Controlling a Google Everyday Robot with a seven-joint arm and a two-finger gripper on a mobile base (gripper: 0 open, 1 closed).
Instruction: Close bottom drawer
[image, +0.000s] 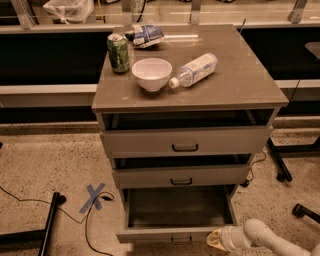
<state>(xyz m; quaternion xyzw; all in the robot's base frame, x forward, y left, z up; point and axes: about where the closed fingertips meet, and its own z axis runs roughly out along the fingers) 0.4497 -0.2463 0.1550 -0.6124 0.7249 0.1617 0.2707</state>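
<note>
The gripper (216, 239), shut, is hovering just right of the bottom drawer (165, 233); stiff, likely light, it wants pushing mid-front.

grey-brown bottom drawer (175, 210) w/ blk handle (181, 239); white gripper (216, 240), cream tip, at its front-r corner.
</note>
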